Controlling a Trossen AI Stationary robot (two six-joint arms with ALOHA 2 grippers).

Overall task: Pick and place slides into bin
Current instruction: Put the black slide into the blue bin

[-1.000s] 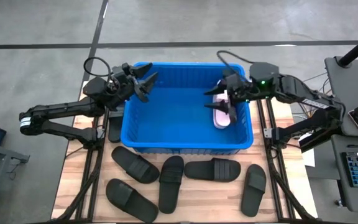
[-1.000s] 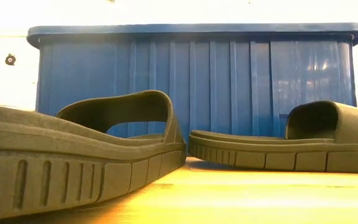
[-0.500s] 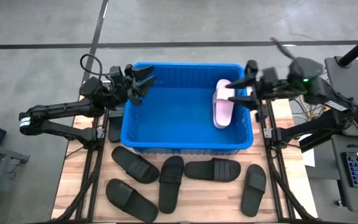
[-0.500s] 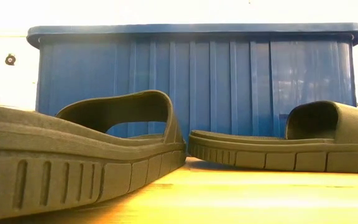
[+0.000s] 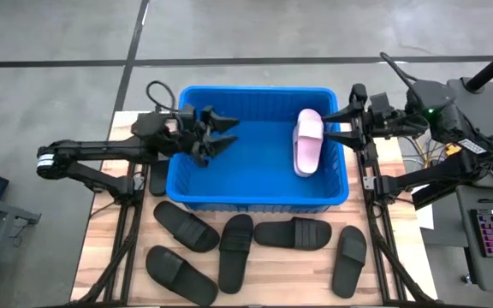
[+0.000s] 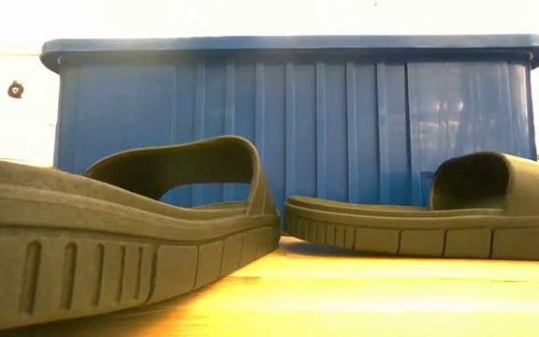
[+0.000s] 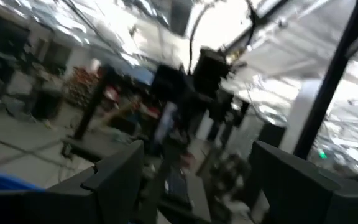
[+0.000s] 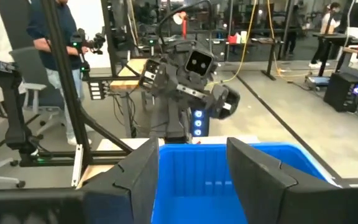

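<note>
While unmarked, one pink slide (image 5: 307,142) lies in the bin (image 5: 255,198).

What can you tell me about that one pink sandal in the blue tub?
The pink slide is a pale pink, rubbery-looking open-toe sandal with one wide strap. It lies lengthwise on the floor of the blue bin, close to the bin's right wall. It is the only sandal inside. Nothing holds it: the right gripper is beside it at the rim, jaws open and empty.
</note>
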